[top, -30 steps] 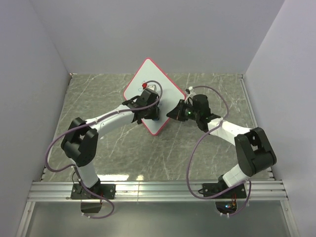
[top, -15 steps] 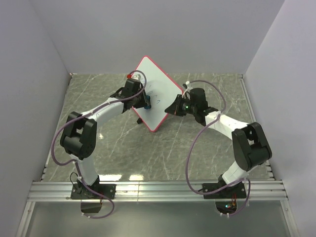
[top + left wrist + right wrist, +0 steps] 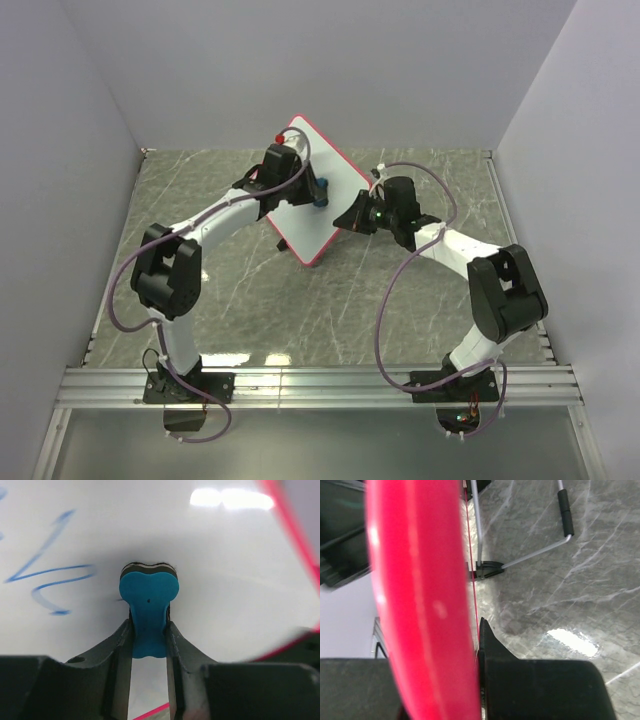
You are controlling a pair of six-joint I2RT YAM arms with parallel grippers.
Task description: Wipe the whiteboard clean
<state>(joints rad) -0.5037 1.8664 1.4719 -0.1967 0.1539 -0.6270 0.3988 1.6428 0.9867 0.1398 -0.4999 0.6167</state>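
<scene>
Blue eraser, one, pinched by your left gripper against the one whiteboard; right gripper clamps its rim.

Left arm and right arm had white links, bulky black joints, black bases bolted on the metal rail, mauve cables looping beyond the rail, left gripper wore dark grey fingers, right wrist showed a green light.
</scene>
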